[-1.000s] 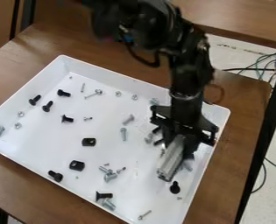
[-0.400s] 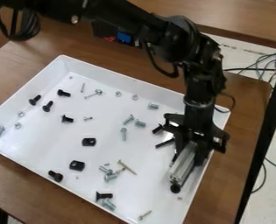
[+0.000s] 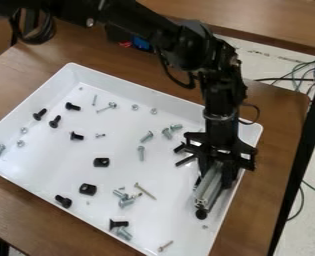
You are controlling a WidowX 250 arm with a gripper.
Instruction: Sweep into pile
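Claw (image 3: 214, 175) clamped on a silver bar (image 3: 209, 188) at the tray's right side

Camera view: the claw hangs over the right part of the white tray (image 3: 119, 85), its jaws closed on the grooved metal bar, which slants down toward the lower left. A black screw (image 3: 201, 214) lies at the bar's lower end; whether they touch, I cannot tell. Just left of the claw are an upper black bolt (image 3: 180, 147) and a lower black bolt (image 3: 185, 160).

The hardware to be swept is scattered across the tray rather than heaped. Silver bolts (image 3: 167, 133) lie up and to the left of the claw, near the tray's middle. A long screw (image 3: 145, 191) rests beside a small silver cluster (image 3: 125, 200) in the lower part. Left of these sit two black square pieces (image 3: 87, 189), apart from each other, with a stubby black bolt (image 3: 64, 201) near the lower-left wall. Close to the near edge, another black bolt (image 3: 118, 224) lies beside a silver one, and a small screw (image 3: 166, 245) is near the bottom corner. Black screws (image 3: 55, 121) and little nuts (image 3: 24, 130) dot the upper-left area.

The tray stands on a brown wooden table (image 3: 26, 215); cables (image 3: 306, 70) trail over the floor at right.
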